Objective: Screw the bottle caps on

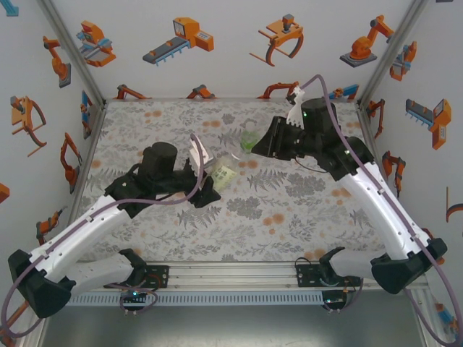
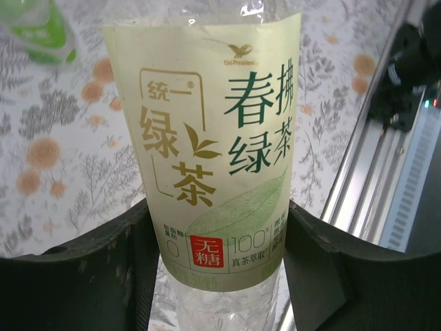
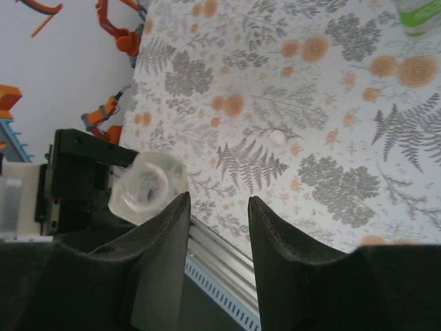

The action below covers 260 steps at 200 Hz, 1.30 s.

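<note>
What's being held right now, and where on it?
Left gripper holds the yellow-label tea bottle by its body, at the label's lower end. Right gripper holds nothing, jaws apart.

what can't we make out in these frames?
- Yellow-label bottle: neck cut off by the top edge, left wrist view; capped or not is unclear.
- Green-label bottle: blurred and cut by the corner there; too small in the top view to see its neck.
- White cap: too small, right wrist view; which side faces up is unclear.

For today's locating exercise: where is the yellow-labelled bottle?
Top view: the yellow-labelled bottle is near the table's middle, held by the left gripper, the green-labelled bottle just beyond.
</note>
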Each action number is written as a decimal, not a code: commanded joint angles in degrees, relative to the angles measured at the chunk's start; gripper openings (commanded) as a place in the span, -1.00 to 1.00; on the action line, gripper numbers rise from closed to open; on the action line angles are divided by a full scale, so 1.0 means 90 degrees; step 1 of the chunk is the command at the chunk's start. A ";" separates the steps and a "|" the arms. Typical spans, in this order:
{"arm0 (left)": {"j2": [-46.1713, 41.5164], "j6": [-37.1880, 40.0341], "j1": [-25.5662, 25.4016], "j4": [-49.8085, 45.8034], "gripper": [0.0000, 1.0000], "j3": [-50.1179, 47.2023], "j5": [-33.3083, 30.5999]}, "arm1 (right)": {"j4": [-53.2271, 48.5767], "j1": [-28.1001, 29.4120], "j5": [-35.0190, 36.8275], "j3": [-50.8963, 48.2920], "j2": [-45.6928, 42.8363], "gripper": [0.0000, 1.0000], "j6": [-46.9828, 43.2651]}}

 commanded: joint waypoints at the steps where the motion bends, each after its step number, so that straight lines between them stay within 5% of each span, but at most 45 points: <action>1: -0.0124 0.1578 -0.0174 0.0005 -1.00 -0.0104 0.0402 | 0.0207 0.0164 -0.0384 -0.0136 -0.0186 -0.21 0.0557; 48: -0.0441 0.2424 -0.0291 0.0139 -1.00 -0.0359 0.0232 | 0.0477 0.0274 -0.0759 -0.0687 -0.0581 -0.16 0.1206; 107: -0.1251 0.2517 -0.0291 0.0199 -1.00 -0.0657 -0.0815 | 0.0548 0.0451 0.0045 -0.1685 -0.0737 -0.17 0.1140; 176: -0.2366 0.2048 -0.0291 0.0296 -1.00 -0.0807 -0.0917 | 0.0514 0.1493 0.1327 -0.1419 0.1145 -0.21 0.0470; 260: -0.3563 0.1428 -0.0291 0.0712 -1.00 -0.1060 -0.0808 | 0.0159 0.2210 0.2488 0.0373 0.3917 -0.15 -0.0245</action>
